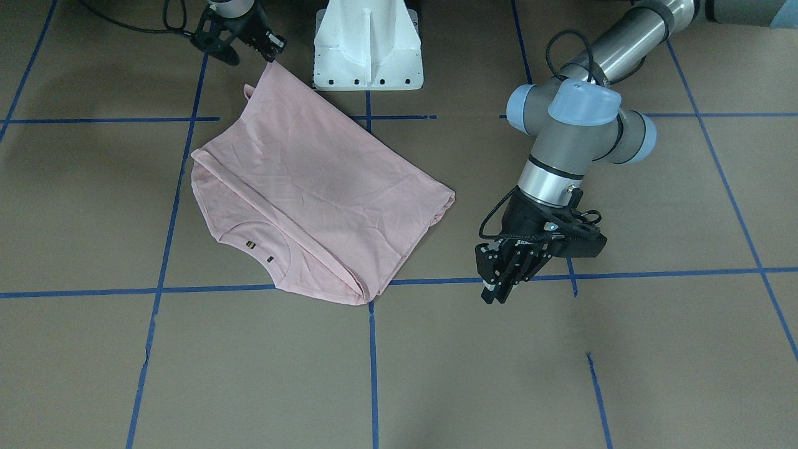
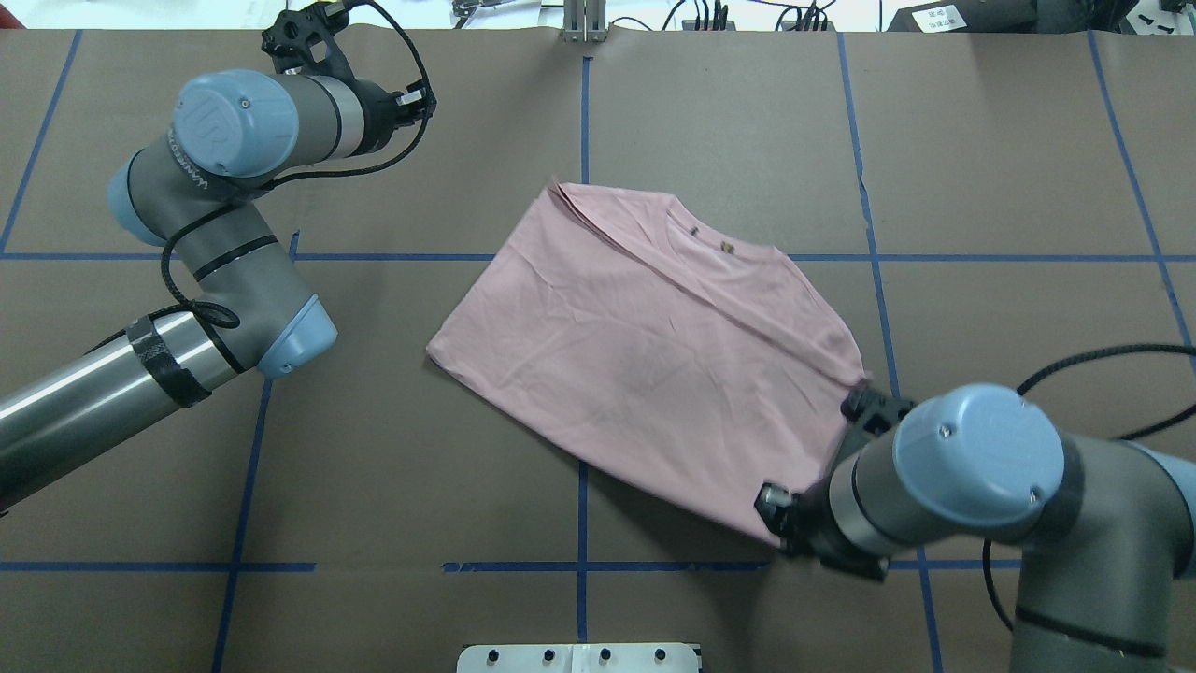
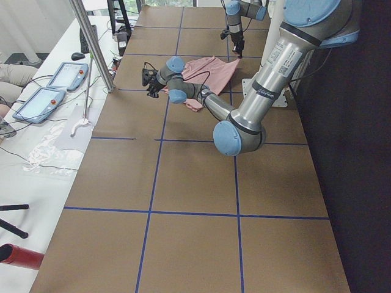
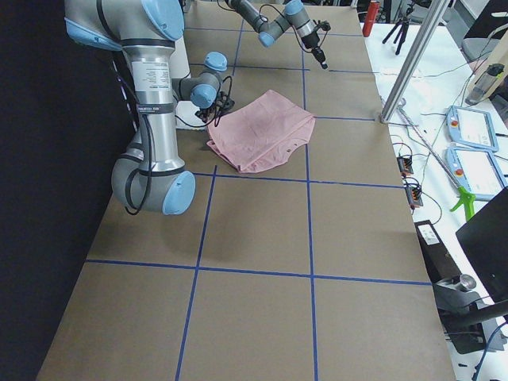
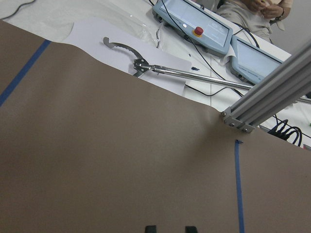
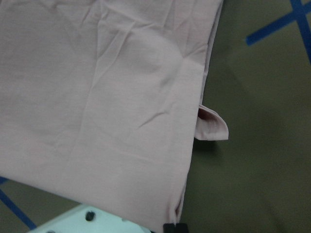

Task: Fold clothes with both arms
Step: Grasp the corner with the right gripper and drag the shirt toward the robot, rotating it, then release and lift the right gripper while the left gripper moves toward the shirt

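In the overhead view's lower right, nearest the robot, the right end effector [image 6: 175, 228] sits at the near corner of the T-shirt [image 2: 645, 355]. Its fingers are drawn together on that corner, and it appears to pinch the cloth. The wrist view shows a small flap [image 6: 211, 128] poking out past the edge beside it.

The T-shirt lies at the centre of the brown tabletop [image 2: 374, 467], turned diagonally to the blue tape lines. By the look of it one fold is made: a plain pink layer lies over the body, leaving a strip with the neckline [image 2: 710, 245] and its small dark tags bare on the far side. No print shows. The cloth is lightly creased and the edges do not line up, so tidying and further folds likely remain.

Farthest off, at upper left, the left end effector [image 1: 491, 294] hangs over bare tabletop, well apart from the T-shirt. Its fingers are close together and empty.
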Tool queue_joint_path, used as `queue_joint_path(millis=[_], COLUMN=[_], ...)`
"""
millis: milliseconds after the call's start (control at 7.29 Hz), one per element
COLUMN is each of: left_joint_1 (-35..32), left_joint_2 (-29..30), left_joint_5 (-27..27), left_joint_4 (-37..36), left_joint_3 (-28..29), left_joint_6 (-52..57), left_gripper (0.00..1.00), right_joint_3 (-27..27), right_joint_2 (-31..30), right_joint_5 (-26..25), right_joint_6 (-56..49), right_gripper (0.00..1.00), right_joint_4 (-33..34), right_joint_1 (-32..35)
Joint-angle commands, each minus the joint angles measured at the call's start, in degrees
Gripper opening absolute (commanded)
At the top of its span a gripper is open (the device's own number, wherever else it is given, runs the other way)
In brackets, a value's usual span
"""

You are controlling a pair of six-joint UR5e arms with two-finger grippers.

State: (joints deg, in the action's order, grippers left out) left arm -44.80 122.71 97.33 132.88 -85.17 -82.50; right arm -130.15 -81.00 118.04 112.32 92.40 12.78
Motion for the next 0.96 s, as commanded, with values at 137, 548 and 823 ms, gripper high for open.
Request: queue_joint_path(millis=[137, 548, 823], left_joint_1=[1.5, 9.2, 18.6], left_joint_2=[-2.4, -8.5, -7.8], left_joint_5=[8.7, 9.9, 1.3], left_joint_4=[0.0, -13.3, -26.5], left_joint_3=[-4.4, -16.6, -19.4], left_joint_6=[-7.4, -10.9, -12.8], left_gripper=[0.35, 0.47, 0.53], right_joint_3=[-0.4, 0.6, 1.7], right_joint_2=[0.5, 4.5, 4.5], right_joint_5=[2.2, 1.8, 1.8], right_joint_6=[0.9, -0.5, -7.2], right_gripper=[1.00, 1.00, 1.00], right_joint_4=[0.1, 0.1, -0.2], right_joint_1=[4.0, 22.4, 30.0])
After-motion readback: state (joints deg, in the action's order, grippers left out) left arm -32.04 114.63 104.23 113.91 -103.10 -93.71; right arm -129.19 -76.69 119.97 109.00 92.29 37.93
